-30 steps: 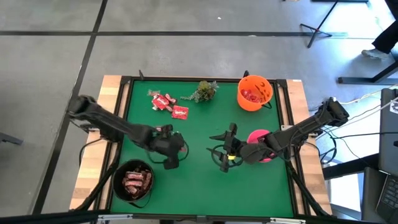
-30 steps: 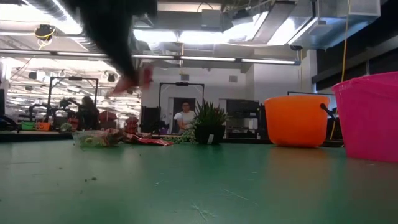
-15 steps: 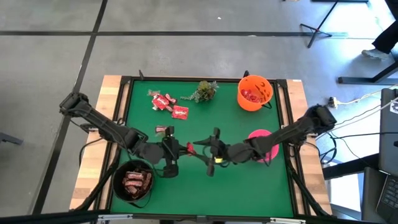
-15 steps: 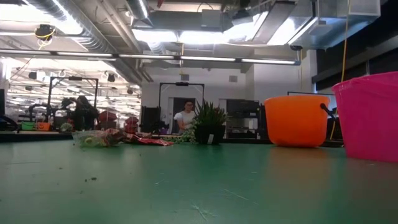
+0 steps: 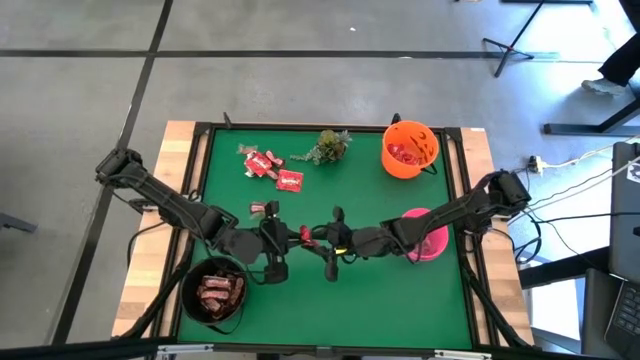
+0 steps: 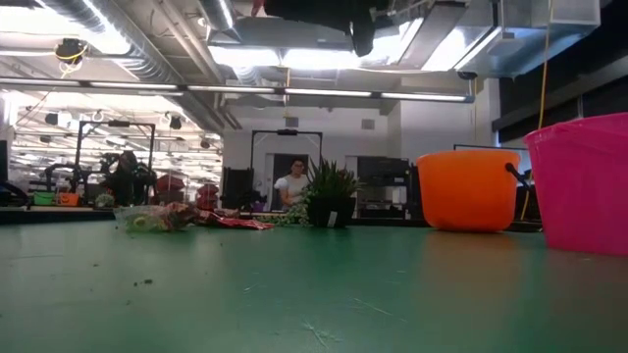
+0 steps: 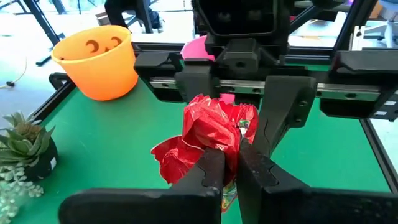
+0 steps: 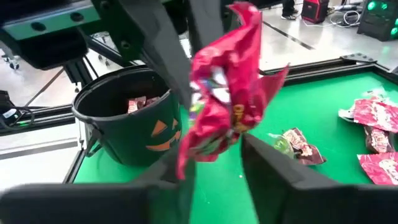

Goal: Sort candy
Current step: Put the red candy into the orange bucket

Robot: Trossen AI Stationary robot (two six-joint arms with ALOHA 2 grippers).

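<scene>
Left wrist view, item one: left pincer (image 7: 227,165), fingers clamped narrow on a crumpled red candy packet (image 7: 214,134), held in the air above the green table (image 7: 112,130). Directly beyond it, right pincer (image 7: 255,102), fingers standing either side of the same packet, not seen pressed onto it. In the high view the two meet over the table's middle, left pincer (image 5: 300,236), right pincer (image 5: 326,238).

Risk, judged: a mid-air handover. If the left fingers let go before the right ones have bitten, the packet falls to the table. If both pull at once, the wrapper could tear or slip. The wrapper is crinkled and loose, so a grip on its edge alone may not hold. Fingers of the two arms stand very close; a small misalignment would knock them together.

Item two, nearest the left arm's side: black pumpkin-face bowl (image 5: 213,292) with dark brown-red bars inside.

Item three, near the right arm: pink bowl (image 5: 424,233), partly under that arm; contents not visible.

Item four: single loose candy (image 5: 264,209) lying just beside the left arm.

Item five, farther across: cluster of red packets (image 5: 272,167) still unsorted on the table.

Item six: small green plant (image 5: 328,146), beside that cluster; not part of the sorting.

Item seven, far corner: orange bowl (image 5: 409,149) holding red pieces. Judged path to it from the handover point lies open, with nothing standing between.
</scene>
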